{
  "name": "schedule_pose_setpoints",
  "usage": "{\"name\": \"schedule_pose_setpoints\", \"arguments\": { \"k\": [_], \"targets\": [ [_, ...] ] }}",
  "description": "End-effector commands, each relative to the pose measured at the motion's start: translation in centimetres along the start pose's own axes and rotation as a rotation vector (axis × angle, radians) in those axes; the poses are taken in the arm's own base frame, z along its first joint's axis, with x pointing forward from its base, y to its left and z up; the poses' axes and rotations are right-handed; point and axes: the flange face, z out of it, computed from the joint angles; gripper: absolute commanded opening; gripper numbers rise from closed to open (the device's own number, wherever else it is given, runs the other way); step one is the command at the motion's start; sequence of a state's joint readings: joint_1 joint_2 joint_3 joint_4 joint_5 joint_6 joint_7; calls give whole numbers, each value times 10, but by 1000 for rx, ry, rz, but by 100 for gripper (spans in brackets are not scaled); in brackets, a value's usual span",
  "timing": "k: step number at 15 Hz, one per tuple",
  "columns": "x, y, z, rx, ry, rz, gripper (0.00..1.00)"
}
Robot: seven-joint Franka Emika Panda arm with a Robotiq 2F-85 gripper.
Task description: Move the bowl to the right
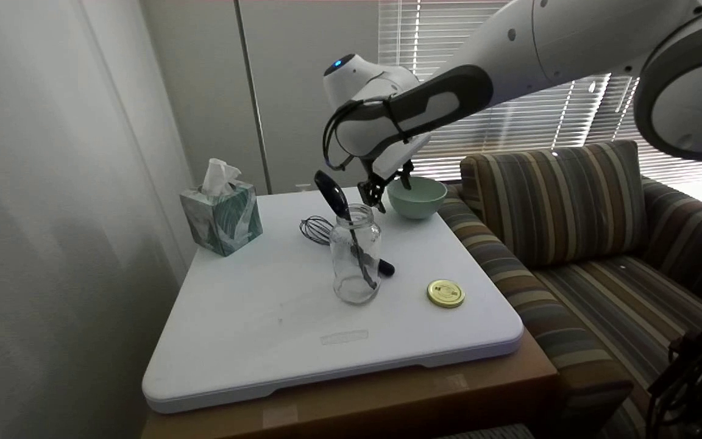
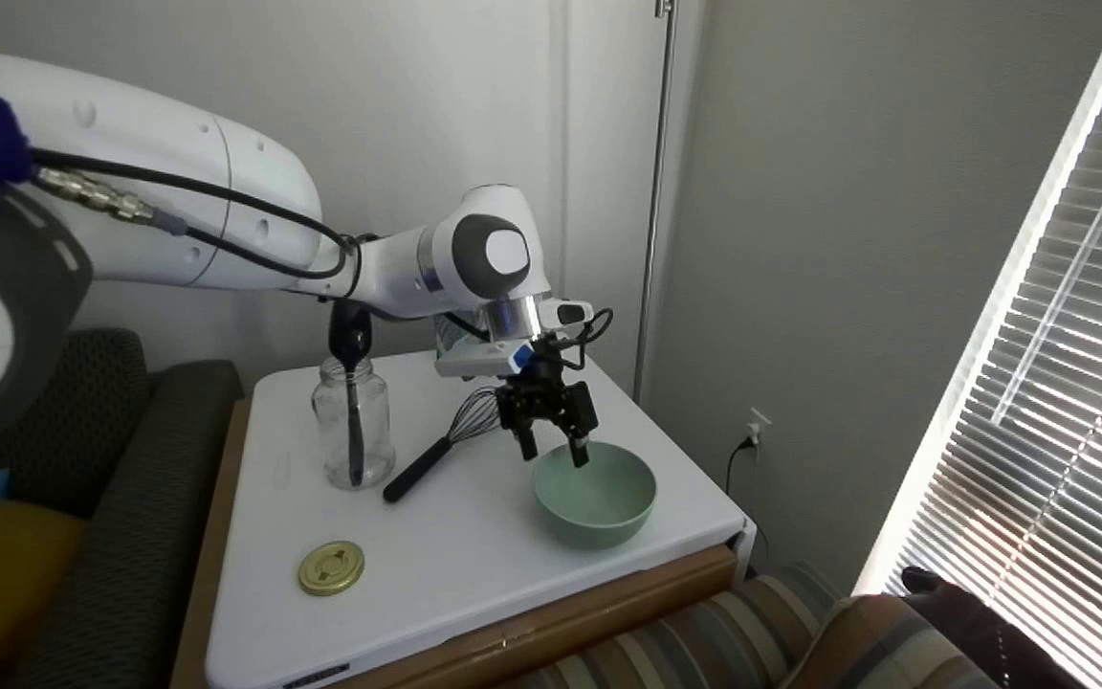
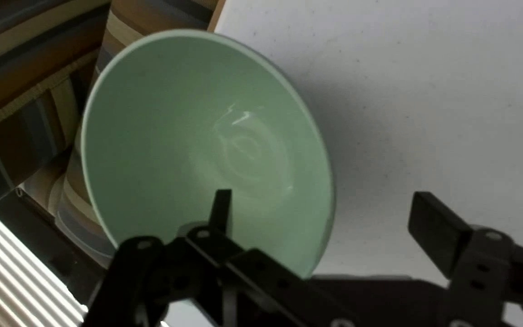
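Note:
The pale mint-green bowl (image 1: 422, 202) stands upright near the edge of the white table, and it also shows in an exterior view (image 2: 599, 493). In the wrist view the bowl (image 3: 189, 118) fills the left and middle. My gripper (image 3: 323, 200) is open and empty. In the wrist view one finger lies over the bowl's inside and the other over the table outside it, with the rim between them. In both exterior views the gripper (image 1: 393, 196) (image 2: 554, 457) is tilted at the rim. I cannot tell whether a finger touches the bowl.
A clear glass jar (image 1: 351, 286) holding a black ladle (image 1: 331, 192) stands on the table (image 1: 253, 323). A whisk (image 2: 422, 469) lies beside it. A gold lid (image 1: 446, 293) lies near an edge. A tissue box (image 1: 223, 219) stands by the wall. A striped sofa (image 1: 558, 213) adjoins the table.

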State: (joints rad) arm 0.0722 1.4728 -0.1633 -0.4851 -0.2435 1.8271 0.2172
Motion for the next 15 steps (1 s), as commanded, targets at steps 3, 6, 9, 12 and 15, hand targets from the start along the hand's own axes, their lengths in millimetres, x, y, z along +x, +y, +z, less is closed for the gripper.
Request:
{"name": "schedule_pose_setpoints", "arguments": {
  "k": [3,6,9,12,15],
  "targets": [
    [0,33,-85,24,-33,-12,100],
    [-10,49,-129,31,-91,-17,100],
    [-28,65,-168,55,-188,-63,100],
    [-50,76,-201,77,-289,-77,100],
    [-41,72,-197,46,-227,-48,100]
  ]
}}
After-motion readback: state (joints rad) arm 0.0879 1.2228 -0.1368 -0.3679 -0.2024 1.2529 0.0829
